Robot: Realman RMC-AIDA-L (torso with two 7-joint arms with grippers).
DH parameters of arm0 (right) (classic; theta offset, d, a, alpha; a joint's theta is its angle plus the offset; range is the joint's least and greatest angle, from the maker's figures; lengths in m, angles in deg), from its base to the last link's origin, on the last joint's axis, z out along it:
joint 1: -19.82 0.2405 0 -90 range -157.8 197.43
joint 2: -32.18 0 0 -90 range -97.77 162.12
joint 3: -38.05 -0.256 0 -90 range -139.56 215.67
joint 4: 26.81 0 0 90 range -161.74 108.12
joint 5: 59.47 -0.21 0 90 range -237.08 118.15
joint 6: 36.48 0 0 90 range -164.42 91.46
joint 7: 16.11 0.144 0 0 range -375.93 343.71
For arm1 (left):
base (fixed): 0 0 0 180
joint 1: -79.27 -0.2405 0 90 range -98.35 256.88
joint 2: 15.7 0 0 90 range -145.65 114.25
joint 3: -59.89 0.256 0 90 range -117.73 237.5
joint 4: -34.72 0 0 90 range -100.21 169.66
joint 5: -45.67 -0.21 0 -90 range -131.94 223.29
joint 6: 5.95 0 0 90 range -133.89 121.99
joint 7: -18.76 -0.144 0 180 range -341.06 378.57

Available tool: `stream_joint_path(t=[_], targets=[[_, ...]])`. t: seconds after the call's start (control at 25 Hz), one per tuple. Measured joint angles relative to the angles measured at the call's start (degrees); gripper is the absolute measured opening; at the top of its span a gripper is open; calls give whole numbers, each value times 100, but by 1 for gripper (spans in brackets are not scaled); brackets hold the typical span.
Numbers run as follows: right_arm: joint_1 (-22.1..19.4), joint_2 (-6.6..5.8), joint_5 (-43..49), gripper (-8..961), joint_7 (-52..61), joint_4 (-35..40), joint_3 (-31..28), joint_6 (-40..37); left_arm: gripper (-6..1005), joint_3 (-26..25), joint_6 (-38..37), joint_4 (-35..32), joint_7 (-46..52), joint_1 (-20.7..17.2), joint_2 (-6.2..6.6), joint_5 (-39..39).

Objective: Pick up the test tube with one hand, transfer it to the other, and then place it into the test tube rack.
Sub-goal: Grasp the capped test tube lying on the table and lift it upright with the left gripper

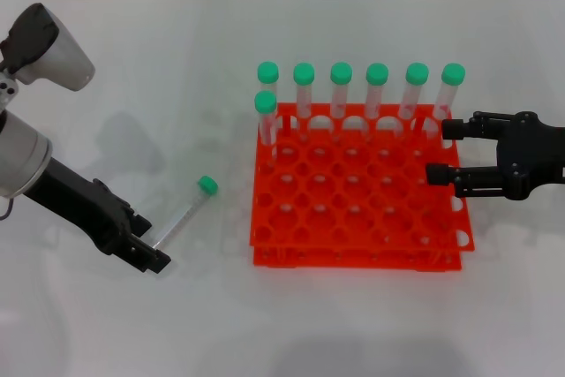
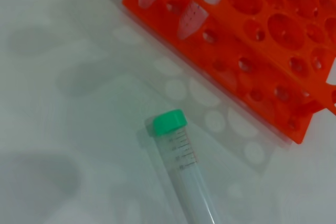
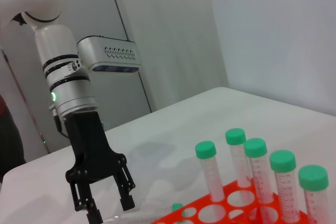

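The test tube (image 1: 184,211) lies flat on the white worktop (image 1: 132,68) in the lower left of the head view, left of the test tube rack (image 1: 357,190) and clear of it. Its long axis runs diagonally: the round green cap points up and right toward the rack, and the clear tip points down and left, straight at the left gripper (image 1: 146,249). That gripper sits at the tip end, low over the worktop, its black fingers spread on either side of the tube's line in the right wrist view, so it is released and holds nothing. The left arm is by far the nearer one. I judge the pick is just about to begin, with the closing axis set across the tube.

The right gripper (image 1: 441,151) hangs at the right edge of the rack, fingers parted and bare, well apart from the loose tube.

The tube is smooth, slender clear plastic with printed graduation marks below the cap; round and slick, it could roll or slip under a pinch. The rack is glossy orange-red plastic, 2 tiers, with a grid of round holes. 7 other green-capped tubes (image 1: 341,90) stand upright along its far side.
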State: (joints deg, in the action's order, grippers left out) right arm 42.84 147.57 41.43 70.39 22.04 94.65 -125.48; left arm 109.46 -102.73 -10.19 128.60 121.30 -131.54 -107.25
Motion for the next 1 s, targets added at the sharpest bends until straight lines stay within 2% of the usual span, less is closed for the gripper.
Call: stream_joint_path(t=[0.2,0.64,0.84,1.0], targets=[[0,-7,0,783,-2,0,0,14,737,0,54,0,2,-1,-2,-1],[0,-9,0,781,-2,-2,0,62,630,0,201,0,72,-2,-9,-50],[0,-9,0,781,-9,-6,0,70,514,6,218,0,75,1,-35,-65],[0,-9,0,780,-17,-8,0,73,510,9,221,0,109,9,-49,-67]])
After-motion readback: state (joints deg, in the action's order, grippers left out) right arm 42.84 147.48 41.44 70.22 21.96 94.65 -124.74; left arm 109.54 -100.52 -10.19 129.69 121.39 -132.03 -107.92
